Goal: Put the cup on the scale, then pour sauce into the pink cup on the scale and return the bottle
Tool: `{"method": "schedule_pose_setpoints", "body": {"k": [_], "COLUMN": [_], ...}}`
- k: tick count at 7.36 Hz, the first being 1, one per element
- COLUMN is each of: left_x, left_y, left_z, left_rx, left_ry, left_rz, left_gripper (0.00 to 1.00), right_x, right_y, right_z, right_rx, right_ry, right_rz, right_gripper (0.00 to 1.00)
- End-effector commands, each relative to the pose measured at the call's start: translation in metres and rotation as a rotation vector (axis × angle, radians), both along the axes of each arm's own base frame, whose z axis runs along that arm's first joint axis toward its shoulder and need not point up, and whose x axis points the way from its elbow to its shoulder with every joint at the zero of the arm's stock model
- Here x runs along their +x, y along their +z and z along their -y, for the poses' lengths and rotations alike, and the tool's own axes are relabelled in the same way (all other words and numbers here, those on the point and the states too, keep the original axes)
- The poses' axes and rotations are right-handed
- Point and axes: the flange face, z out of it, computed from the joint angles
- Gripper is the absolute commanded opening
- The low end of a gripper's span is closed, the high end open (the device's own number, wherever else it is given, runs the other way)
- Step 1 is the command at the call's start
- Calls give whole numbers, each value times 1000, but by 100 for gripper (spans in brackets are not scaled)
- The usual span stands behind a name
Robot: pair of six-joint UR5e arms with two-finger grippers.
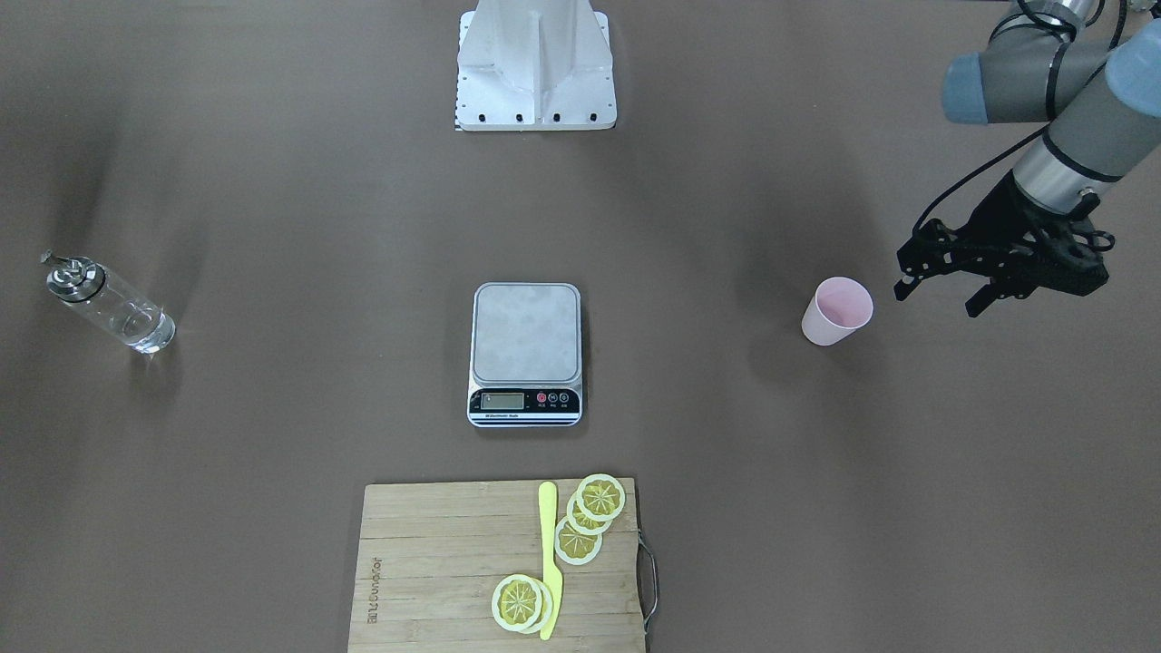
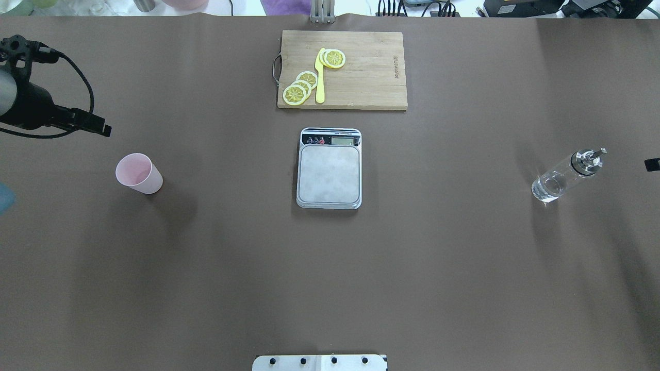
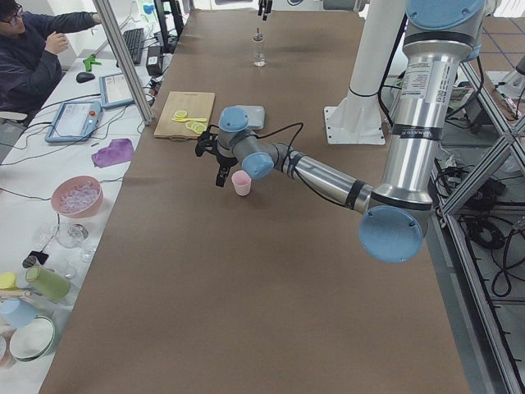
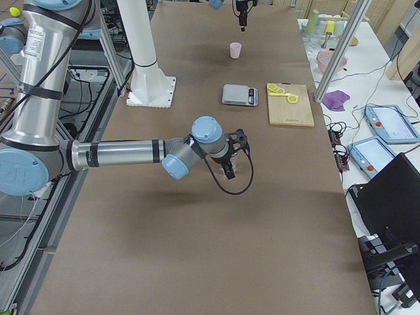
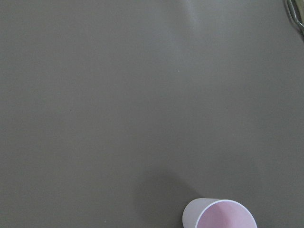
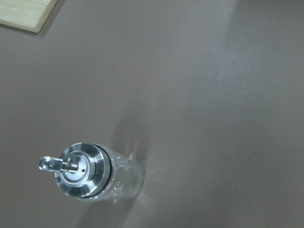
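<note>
The black two-finger left hand hangs at the right of the front-facing view. Its fingers are spread with nothing between them, and it is just beside the small pale pink tapered plastic cup without touching it. The cup stands upright and empty on the brown desk, right of centre. It is well apart from the small steel-topped digital scale at the frame's middle, whose platform is bare. The small clear glass bottle with a silver spout cap stands far left. In the right-side view the right hand hovers near it; I cannot tell whether that hand is spread or closed.

The cup looks light. If a finger clips its rim or wall on the way in, it would likely tip or skid. A hard squeeze could buckle it, and a careless set-down could leave it overhanging the platform.
</note>
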Motion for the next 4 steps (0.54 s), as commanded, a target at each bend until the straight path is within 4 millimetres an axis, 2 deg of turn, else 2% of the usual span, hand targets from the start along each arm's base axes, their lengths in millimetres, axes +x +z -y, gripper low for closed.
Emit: {"method": "schedule_pose_setpoints", "body": {"k": [1, 2, 3, 4], "left_x": [18, 24, 34, 52], "left_y": [6, 13, 12, 15], "left_z": [0, -1, -5, -12], "left_rx": [8, 0, 14, 24], "left_ry": [-17, -6, -6, 9], "left_rz": [40, 52, 64, 84], "left_gripper": [89, 86, 83, 72], "right_x": [9, 17, 22, 26], "right_y": [39, 42, 41, 40], "right_z": [-11, -12, -13, -14], "right_rx": [60, 56, 61, 62], "right_ry": [-7, 1, 1, 1], "right_rz": [35, 44, 55, 64], "right_gripper": [100, 100, 100, 100]}}
